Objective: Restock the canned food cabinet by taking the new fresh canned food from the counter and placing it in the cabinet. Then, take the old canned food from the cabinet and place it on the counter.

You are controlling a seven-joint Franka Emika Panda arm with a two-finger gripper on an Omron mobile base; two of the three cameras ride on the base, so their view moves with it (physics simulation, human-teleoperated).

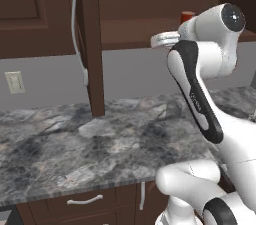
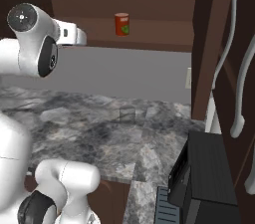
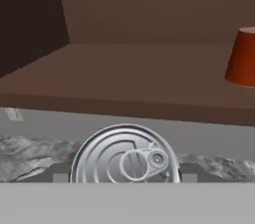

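Grey counter [image 1: 75, 139] sits low in frame, cabinet [image 3: 134, 76] shelf up top w/ red can [image 3: 243, 57] at right. Our gripper [image 3: 124, 175] pinches the flat tin [image 3: 125, 157], bottom center; counter lies below us.

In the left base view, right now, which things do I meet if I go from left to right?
Wall outlet → white curved handle on the open cabinet door → our white gripper in front of the shelf → red can standing on the cabinet shelf.
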